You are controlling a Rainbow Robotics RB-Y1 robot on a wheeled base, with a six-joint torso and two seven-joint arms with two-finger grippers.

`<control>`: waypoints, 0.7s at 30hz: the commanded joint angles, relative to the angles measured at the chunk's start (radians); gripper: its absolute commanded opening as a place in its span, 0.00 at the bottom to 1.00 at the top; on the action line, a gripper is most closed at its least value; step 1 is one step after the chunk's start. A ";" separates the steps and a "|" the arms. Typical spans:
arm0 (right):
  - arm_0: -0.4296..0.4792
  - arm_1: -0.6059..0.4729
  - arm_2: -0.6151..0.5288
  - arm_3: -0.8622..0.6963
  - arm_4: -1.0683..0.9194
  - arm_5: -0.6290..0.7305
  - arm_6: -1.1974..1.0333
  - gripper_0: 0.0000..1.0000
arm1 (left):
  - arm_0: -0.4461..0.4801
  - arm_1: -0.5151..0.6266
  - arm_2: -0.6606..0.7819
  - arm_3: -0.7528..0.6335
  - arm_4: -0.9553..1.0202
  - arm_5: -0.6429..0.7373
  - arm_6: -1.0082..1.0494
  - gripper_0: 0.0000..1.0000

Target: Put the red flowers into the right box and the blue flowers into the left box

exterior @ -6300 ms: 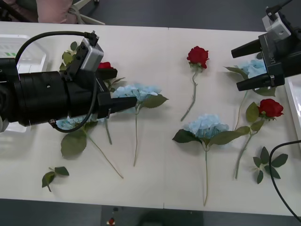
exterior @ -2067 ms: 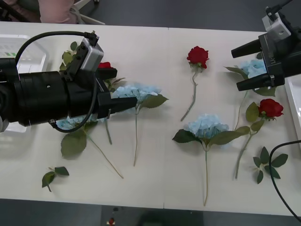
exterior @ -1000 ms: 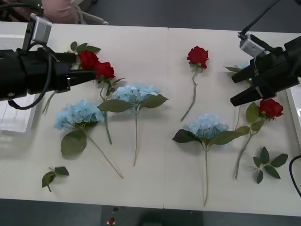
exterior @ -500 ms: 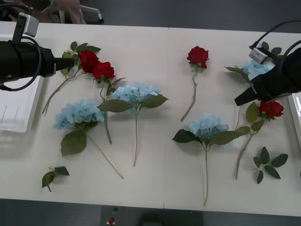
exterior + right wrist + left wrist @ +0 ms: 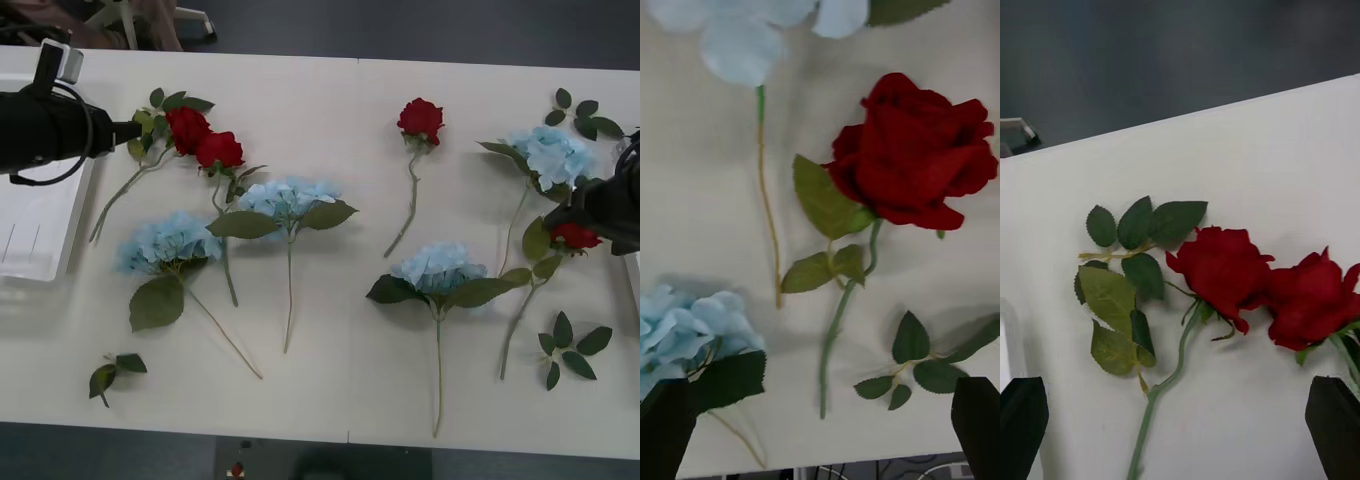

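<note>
Two tools spread: right tool above red rose; left tool near paired red roses.

You get bright, even overhead light, soft shadows under the flowers, and slightly blurred wrist views.

front cam overhead, looks down on whole table; each wrist cam sits close above it, looking out past wide-apart jaws; right wrist shares red rose with front
</note>
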 commanded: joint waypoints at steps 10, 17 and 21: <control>0.032 0.003 0.117 0.065 0.199 -0.150 -0.074 1.00 | -0.158 -0.087 -0.094 0.240 -0.053 -0.050 -0.130 1.00; 0.032 0.032 0.120 0.146 0.236 -0.222 -0.059 1.00 | -0.237 -0.126 -0.251 0.378 -0.029 -0.148 -0.134 1.00; 0.036 0.049 0.120 0.175 0.254 -0.258 -0.050 1.00 | -0.255 -0.161 -0.274 0.438 -0.013 -0.154 -0.135 1.00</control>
